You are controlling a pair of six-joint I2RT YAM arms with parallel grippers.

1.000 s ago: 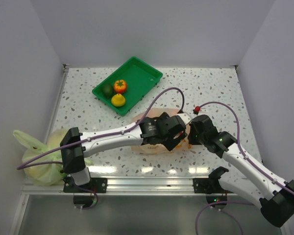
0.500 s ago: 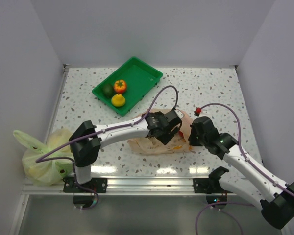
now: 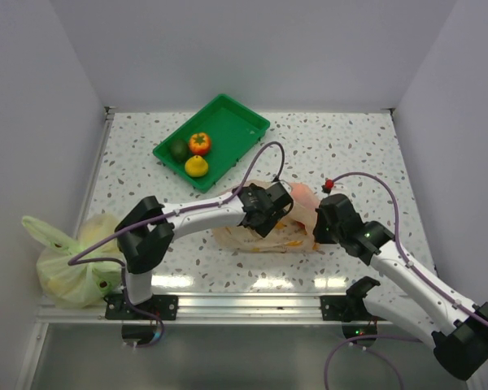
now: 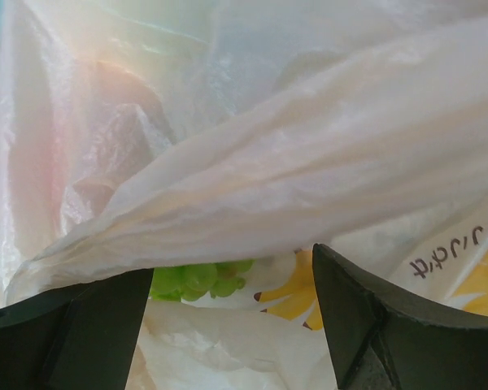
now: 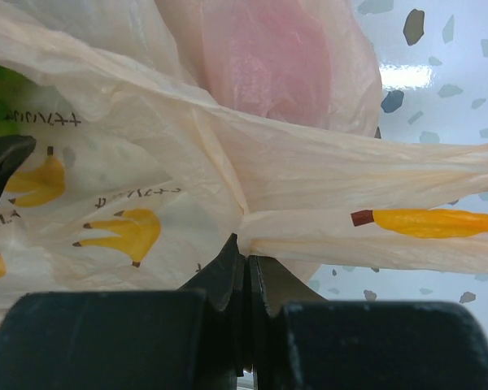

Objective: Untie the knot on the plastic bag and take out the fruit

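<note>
The plastic bag point(image 3: 264, 241) lies in the middle of the desk point(image 3: 350, 146), my right fingers point(image 5: 228, 272) clenched on a thin fold of it, my left fingers point(image 4: 65, 333) spread and empty at the film, so a tug could tear it or snag film instead of the grape bunch point(image 4: 199, 279); I cannot make out the knot.

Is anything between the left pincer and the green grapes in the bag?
Yes. A stretched fold of the plastic bag crosses just above the grapes, ahead of the open left pincer; whether film also covers them is unclear.
</note>
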